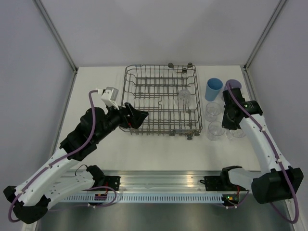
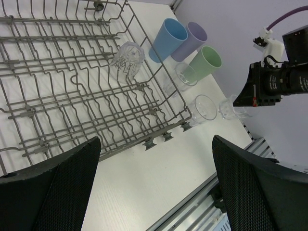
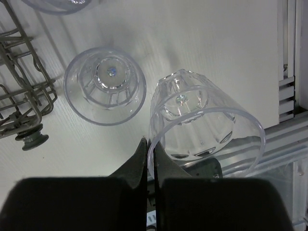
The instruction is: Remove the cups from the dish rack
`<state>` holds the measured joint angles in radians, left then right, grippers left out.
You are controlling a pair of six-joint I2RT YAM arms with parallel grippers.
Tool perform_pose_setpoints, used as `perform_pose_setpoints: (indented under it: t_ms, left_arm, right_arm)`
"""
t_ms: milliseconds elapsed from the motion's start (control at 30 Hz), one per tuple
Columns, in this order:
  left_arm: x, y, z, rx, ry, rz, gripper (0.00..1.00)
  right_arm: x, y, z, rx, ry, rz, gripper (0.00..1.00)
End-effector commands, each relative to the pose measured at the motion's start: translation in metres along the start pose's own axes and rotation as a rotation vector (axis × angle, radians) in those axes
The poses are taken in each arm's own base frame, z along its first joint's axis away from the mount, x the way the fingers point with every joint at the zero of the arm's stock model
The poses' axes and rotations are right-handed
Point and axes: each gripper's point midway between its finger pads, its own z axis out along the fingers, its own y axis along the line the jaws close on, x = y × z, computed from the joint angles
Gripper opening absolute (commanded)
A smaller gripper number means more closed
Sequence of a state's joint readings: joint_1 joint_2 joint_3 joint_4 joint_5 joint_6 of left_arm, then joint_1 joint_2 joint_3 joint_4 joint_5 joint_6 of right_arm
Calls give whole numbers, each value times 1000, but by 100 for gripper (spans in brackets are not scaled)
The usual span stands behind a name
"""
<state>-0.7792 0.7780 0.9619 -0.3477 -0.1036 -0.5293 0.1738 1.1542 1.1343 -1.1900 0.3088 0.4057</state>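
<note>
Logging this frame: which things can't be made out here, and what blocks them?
Green cup: hidden under the right arm in the top view; only the left wrist view shows it.
Lavender cup: partly covered by that arm in the top view.
Right gripper and nearest clear cup: in the right wrist view the shut fingers hide whether the rim is pinched.

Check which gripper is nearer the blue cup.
Right. The right gripper is shut by the clear cups just near-side of the blue cup; left gripper is open across the dish rack, at its left edge.
</note>
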Motion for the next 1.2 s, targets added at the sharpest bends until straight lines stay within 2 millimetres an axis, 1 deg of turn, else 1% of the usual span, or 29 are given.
perform_pose_setpoints:
  t_ms: [0, 33, 100, 167, 200, 233, 333, 400, 533, 633, 700, 767, 867, 967, 1000, 1100, 1167]
  left_arm:
    - [-2, 5, -3, -13, -10, 51, 100]
    - [-3, 4, -3, -8, -9, 50, 100]
    - [-1, 3, -2, -6, -3, 52, 100]
    - [-1, 2, 0, -2, 5, 57, 100]
    - [-1, 2, 0, 1, 6, 58, 100]
    - [0, 2, 2, 0, 11, 63, 100]
    - [1, 4, 3, -6, 13, 70, 100]
    - [3, 5, 3, -7, 18, 74, 100]
    - [6, 7, 6, -14, 24, 79, 100]
    - [6, 7, 6, -13, 23, 80, 100]
    - [3, 7, 4, -15, 13, 83, 100]
    - [2, 7, 3, -15, 8, 82, 100]
    - [4, 9, 5, -25, 10, 86, 100]
    - [7, 10, 5, -22, 20, 87, 100]
    - [9, 10, 6, -20, 24, 87, 100]
    - [7, 9, 5, -19, 21, 88, 100]
    - [7, 11, 5, -26, 19, 90, 100]
  right_arm:
    - [-24, 0, 11, -23, -45, 40, 0]
    - [-30, 4, 15, -44, -52, 56, 0]
    - [-34, 0, 29, -30, -28, 79, 0]
    - [-40, -4, 39, -23, -19, 104, 0]
    - [-42, -3, 47, -20, -16, 108, 0]
    - [-44, -9, 52, -13, -11, 134, 0]
    - [-46, -12, 68, -1, 0, 152, 0]
    - [-47, -14, 77, 14, 16, 159, 0]
    - [-53, -13, 85, 30, 40, 169, 1]
    - [-46, -8, 98, 16, 72, 168, 1]
    - [-39, -10, 107, 43, 94, 164, 1]
    - [-36, -13, 113, 60, 109, 163, 2]
    - [-35, -13, 117, 64, 123, 161, 4]
    - [-37, -16, 115, 69, 114, 167, 5]
    - [-37, -18, 115, 71, 113, 173, 8]
    - [-37, -14, 113, 28, 116, 183, 18]
    - [-36, -15, 112, 31, 119, 187, 19]
